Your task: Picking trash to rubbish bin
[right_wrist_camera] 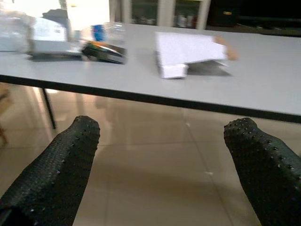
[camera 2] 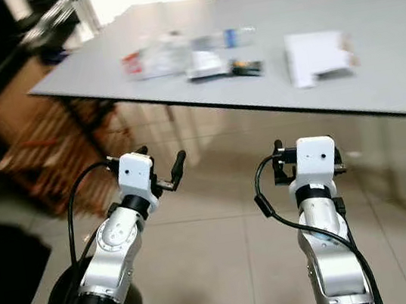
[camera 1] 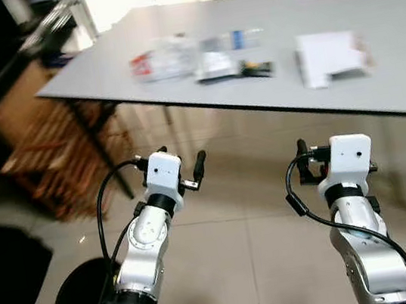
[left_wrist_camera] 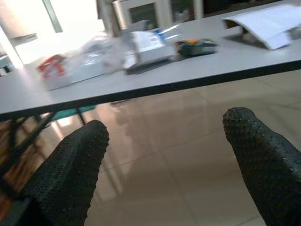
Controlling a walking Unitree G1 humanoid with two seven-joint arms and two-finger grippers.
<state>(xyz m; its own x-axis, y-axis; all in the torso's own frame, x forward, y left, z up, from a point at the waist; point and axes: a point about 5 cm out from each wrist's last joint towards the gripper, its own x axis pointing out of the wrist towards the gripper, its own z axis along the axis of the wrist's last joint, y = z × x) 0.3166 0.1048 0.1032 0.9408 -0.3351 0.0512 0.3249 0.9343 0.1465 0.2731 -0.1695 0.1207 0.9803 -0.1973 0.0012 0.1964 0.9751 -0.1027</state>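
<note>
A grey table (camera 1: 376, 80) fills the upper part of the head view, its near edge running across from ten o'clock to three o'clock. Trash lies on it in a loose row: a clear plastic wrapper (camera 1: 162, 59) with a red patch at eleven o'clock, a small dark packet (camera 1: 255, 68) near one, and a folded white paper (camera 1: 330, 56) at two o'clock. All of it is blurred, so finer detail cannot be told. Both arms are raised in front of the robot over a tiled floor (camera 1: 234, 254), short of the table edge and a little above its top. The left gripper (camera 1: 183, 172) sits between eight and nine o'clock, the right gripper (camera 1: 312, 162) at three o'clock. Each wrist view shows its two black fingers spread wide with nothing between them, aimed toward the table, which suggests they are readied for a reach. A wooden rack (camera 1: 59, 158) stands under the table's left end, at nine o'clock. A dark round shape (camera 1: 83, 296) lies on the floor at eight o'clock; whether it is the bin cannot be told.
</note>
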